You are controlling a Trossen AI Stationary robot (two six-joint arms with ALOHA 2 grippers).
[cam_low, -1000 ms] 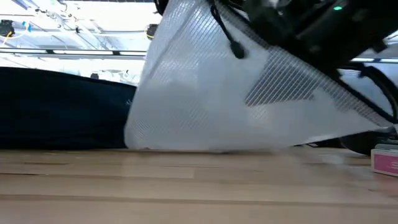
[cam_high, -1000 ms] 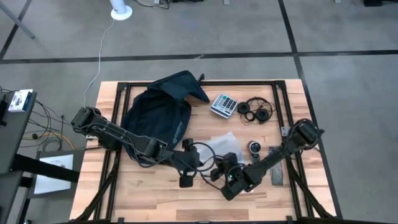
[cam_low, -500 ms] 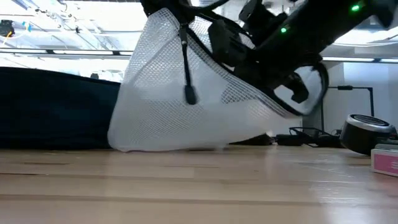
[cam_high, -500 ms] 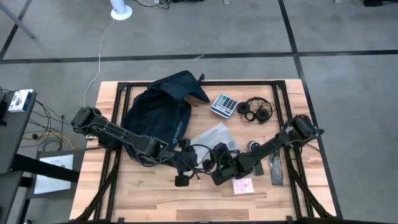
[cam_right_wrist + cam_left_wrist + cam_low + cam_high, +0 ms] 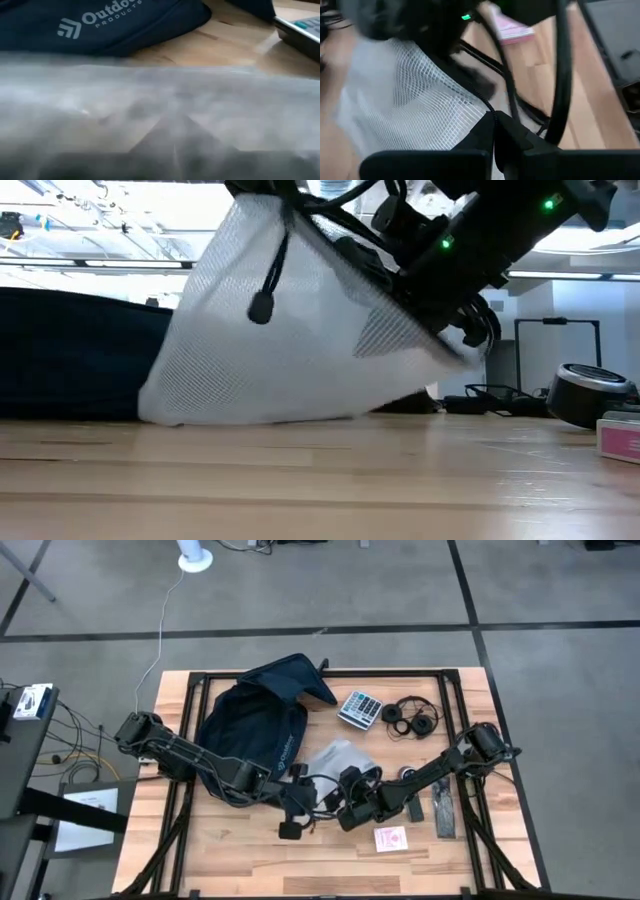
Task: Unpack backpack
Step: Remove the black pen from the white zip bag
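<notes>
The dark navy backpack [image 5: 255, 718] lies on the table's far left part, its white logo [image 5: 100, 19] showing in the right wrist view. A white mesh pouch [image 5: 290, 350] is held up at mid-table, between my two grippers. Its lower edge [image 5: 240, 416] rests on the wood. My left gripper [image 5: 495, 134] is shut at the pouch's upper edge. My right gripper [image 5: 346, 790] is shut on the pouch's right-hand side. A black cord with a knob end [image 5: 262, 307] dangles in front of the mesh. My left gripper pinches the pouch's upper edge [image 5: 487, 112] between its two fingers, where a thin black cord runs in. The fingers slant down from the table's left. The mesh spreads out below them. I cannot tell whether cord, mesh or both are in the pinch. My right gripper is shut on the pouch's right-hand edge [image 5: 420, 330], slanting down from the table's right. The pouch blurs across its wrist view and hides the fingers. That side is lifted, and the mesh runs taut down to the edge on the table.
A calculator [image 5: 360, 708] and black headphones [image 5: 413, 718] lie at the far right. A pink card [image 5: 391, 838], a dark flat object [image 5: 444, 810] and a small round device [image 5: 588, 392] lie right of the grippers. The table's near left has free wood.
My right gripper has gone toward the table's left and far edges and has rolled, carrying the pouch's side with it. The pouch's lower edge has slid leftward along the table and the mesh has drawn in narrower. The pink card has come into the open.
</notes>
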